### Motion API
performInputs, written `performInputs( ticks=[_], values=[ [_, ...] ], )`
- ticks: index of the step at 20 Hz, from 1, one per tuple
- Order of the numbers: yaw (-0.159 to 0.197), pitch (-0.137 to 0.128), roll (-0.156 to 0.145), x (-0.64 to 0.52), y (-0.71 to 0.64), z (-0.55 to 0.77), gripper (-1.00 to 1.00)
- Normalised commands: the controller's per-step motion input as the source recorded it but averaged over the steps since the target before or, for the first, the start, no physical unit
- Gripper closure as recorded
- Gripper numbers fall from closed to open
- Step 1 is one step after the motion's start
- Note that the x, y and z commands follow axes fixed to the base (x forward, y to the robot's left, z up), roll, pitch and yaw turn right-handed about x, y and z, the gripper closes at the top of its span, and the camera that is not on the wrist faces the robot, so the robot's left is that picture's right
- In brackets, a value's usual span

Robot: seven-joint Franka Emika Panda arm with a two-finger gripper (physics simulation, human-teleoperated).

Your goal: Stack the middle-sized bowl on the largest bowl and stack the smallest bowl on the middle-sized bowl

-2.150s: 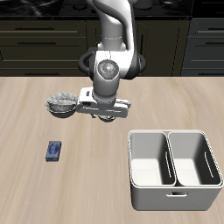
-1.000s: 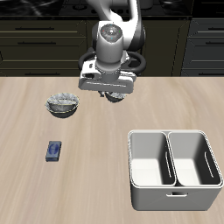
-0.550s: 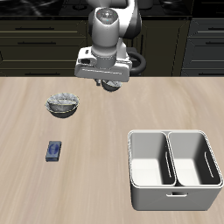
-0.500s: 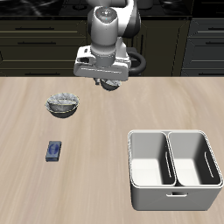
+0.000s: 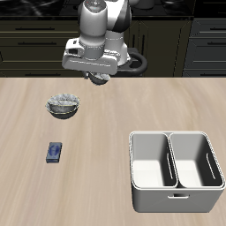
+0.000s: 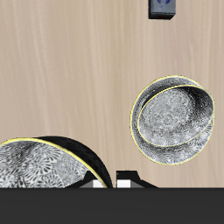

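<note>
A speckled bowl with a light inside (image 5: 64,106) sits on the table. In the wrist view it shows a double rim (image 6: 172,119), like the middle-sized bowl nested in the largest bowl. My gripper (image 5: 97,80) hangs high above the table, farther back than this stack and off to its side. It is shut on the rim of another like bowl (image 6: 45,164), apparently the smallest bowl, which shows only in part beside the gripper (image 6: 112,181). In the exterior view that bowl is a dark shape under the hand.
A small blue box (image 5: 55,152) lies nearer the front edge than the bowls; the wrist view also catches it (image 6: 163,8). A white two-compartment caddy (image 5: 173,139) stands near the front, away from the bowls. Dark cabinets run behind the table.
The gripper has risen from table height with the bowl in it and moved back and sideways toward the stack's side. The bowl on the table has not moved.
</note>
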Motion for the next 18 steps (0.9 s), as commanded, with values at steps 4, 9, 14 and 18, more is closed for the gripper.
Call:
performInputs(
  ticks=[4,9,14,18],
  values=[
    [0.032,-0.037,-0.079,-0.09,-0.57,0.09,1.00],
    [0.003,-0.011,-0.047,-0.03,-0.53,0.03,1.00],
    [-0.011,-0.013,-0.047,0.02,-0.47,0.01,1.00],
    [-0.008,-0.008,-0.049,0.04,-0.24,-0.03,1.00]
  ],
)
